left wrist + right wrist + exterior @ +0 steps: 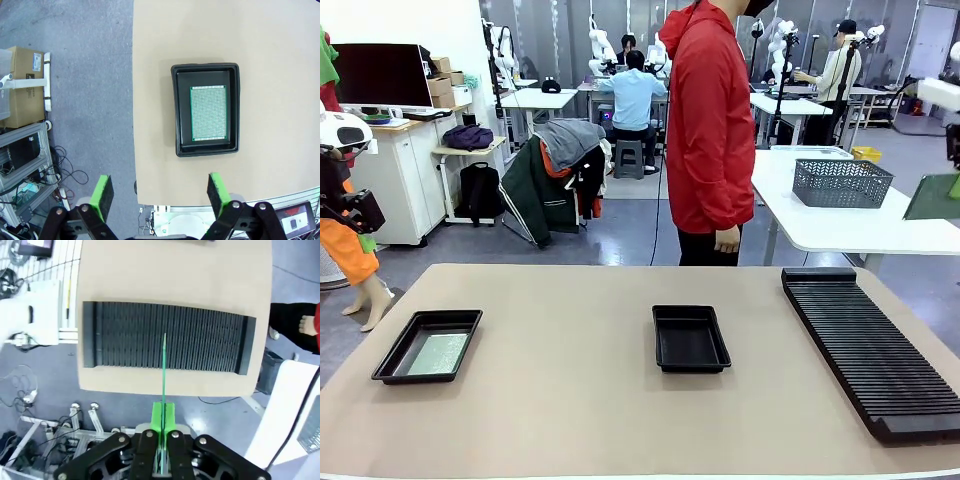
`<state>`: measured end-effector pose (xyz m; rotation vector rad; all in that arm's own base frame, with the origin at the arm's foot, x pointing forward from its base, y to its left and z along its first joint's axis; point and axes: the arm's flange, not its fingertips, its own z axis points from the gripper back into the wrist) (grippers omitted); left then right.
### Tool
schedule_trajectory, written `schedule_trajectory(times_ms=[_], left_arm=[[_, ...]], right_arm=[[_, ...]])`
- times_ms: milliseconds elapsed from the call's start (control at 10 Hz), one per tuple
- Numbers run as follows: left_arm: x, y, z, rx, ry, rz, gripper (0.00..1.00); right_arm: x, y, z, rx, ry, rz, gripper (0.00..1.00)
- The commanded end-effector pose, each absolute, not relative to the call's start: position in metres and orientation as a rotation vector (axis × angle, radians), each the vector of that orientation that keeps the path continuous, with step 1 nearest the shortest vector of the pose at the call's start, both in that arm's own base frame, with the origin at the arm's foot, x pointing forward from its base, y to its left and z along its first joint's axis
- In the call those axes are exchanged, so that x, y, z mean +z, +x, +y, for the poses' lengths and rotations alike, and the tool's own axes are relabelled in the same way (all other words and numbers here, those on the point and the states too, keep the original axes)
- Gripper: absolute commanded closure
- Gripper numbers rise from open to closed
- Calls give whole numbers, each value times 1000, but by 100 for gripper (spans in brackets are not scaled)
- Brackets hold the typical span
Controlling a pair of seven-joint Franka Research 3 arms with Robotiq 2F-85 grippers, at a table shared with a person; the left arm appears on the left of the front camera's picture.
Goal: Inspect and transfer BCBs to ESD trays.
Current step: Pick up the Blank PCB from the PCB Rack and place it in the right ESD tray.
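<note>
My left gripper [160, 196] hangs open high above the table's left end, with nothing between its green pads [103, 192]. Straight below it a black ESD tray [175, 110] holds one green BCB [208, 113] lying flat; in the front view this tray [388, 365] and its board [438, 353] sit at the table's left. A second ESD tray [690, 340] stands bare at the table's middle. My right gripper [163, 422] is shut on another BCB [163, 375], seen edge-on above the slotted rack [170, 337]. That board [932, 197] hangs in the air at the right edge.
The long black ribbed rack [875, 345] lies along the table's right side. A person in a red jacket [710, 130] stands at the far edge, hands down. Behind, a white table carries a grey mesh basket [842, 183].
</note>
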<state>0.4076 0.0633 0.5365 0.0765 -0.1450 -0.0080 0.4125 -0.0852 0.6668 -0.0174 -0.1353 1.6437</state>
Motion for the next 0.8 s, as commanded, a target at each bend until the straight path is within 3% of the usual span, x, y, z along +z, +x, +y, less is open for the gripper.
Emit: schedule_trajectory(times_ms=[0, 700], left_arm=[[535, 407, 65, -11, 71, -148, 0], [535, 407, 65, -11, 71, -148, 0]], right_arm=[[684, 421, -87, 1638, 19, -130, 100], [691, 413, -90, 1635, -2, -128, 100]])
